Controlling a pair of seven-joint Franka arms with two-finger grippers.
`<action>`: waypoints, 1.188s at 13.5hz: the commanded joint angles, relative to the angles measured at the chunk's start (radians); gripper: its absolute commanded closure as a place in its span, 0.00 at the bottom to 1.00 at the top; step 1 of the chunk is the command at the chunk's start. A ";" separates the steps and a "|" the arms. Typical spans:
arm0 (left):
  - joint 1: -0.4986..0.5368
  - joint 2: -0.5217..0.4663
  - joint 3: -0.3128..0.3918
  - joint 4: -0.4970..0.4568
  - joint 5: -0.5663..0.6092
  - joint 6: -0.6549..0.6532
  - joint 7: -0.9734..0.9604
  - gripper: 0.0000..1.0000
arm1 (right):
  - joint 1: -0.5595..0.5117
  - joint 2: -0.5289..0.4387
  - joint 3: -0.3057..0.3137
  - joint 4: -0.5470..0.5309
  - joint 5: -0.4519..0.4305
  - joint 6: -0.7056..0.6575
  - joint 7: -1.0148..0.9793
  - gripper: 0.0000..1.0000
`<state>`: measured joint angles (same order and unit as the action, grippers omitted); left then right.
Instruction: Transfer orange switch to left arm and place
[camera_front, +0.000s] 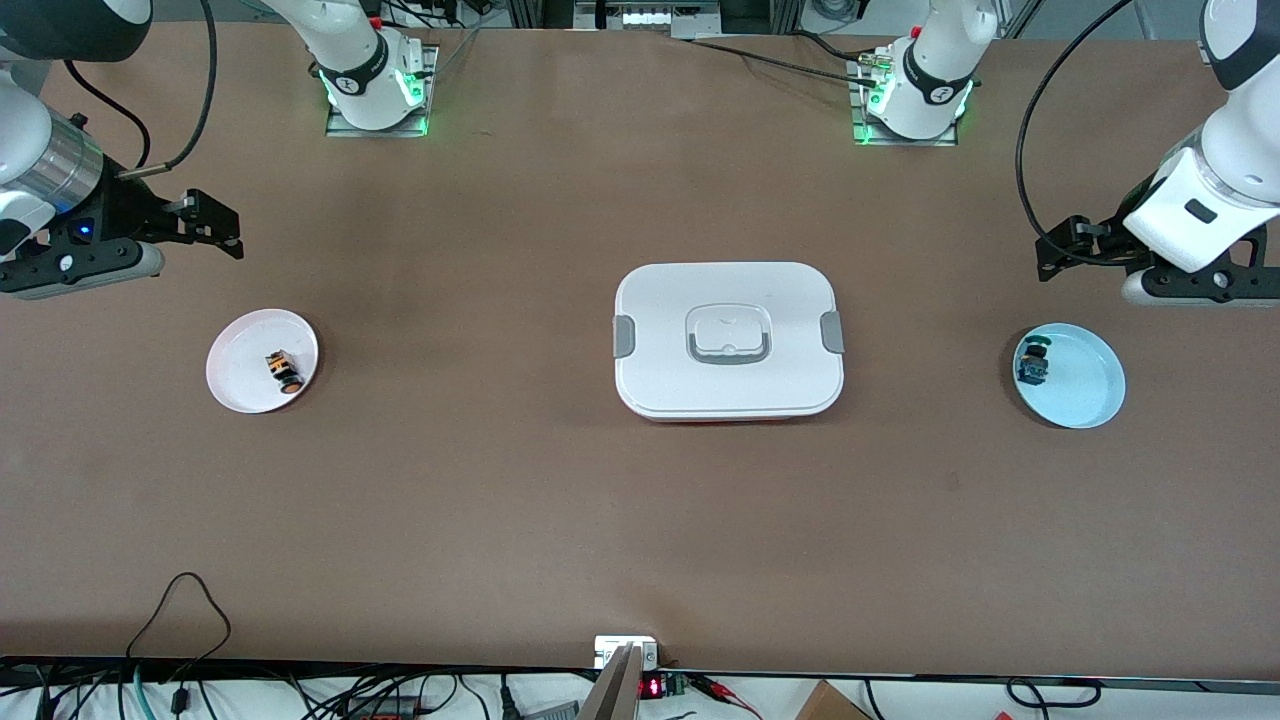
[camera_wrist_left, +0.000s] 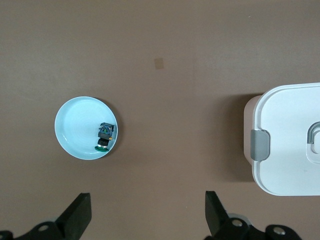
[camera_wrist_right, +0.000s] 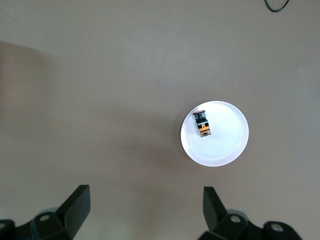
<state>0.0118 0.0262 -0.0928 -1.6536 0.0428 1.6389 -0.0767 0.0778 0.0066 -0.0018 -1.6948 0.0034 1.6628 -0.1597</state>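
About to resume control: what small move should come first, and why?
Probably bring the right gripper, open and up in the air, over the pink plate and down on the orange switch. The switch lies untouched there, at the right arm's end; the left gripper waits open.

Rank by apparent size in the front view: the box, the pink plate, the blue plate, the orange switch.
1. Box, clearly largest.
2. Pink plate and blue plate: they look about alike, so I do not rank them.
3. Orange switch, smallest; it lies on the pink plate.
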 joint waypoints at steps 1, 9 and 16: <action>0.005 0.017 -0.002 0.029 -0.009 -0.008 -0.005 0.00 | -0.007 0.012 0.000 0.027 0.017 -0.014 -0.014 0.00; 0.013 0.020 -0.002 0.029 -0.009 -0.010 -0.003 0.00 | 0.000 0.010 0.003 0.006 0.012 -0.096 -0.173 0.00; 0.013 0.018 -0.007 0.029 -0.009 -0.011 -0.006 0.00 | -0.027 0.010 -0.006 -0.116 -0.052 -0.010 -0.729 0.00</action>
<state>0.0214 0.0334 -0.0950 -1.6519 0.0428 1.6389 -0.0767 0.0716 0.0288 -0.0053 -1.7493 -0.0368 1.6005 -0.7151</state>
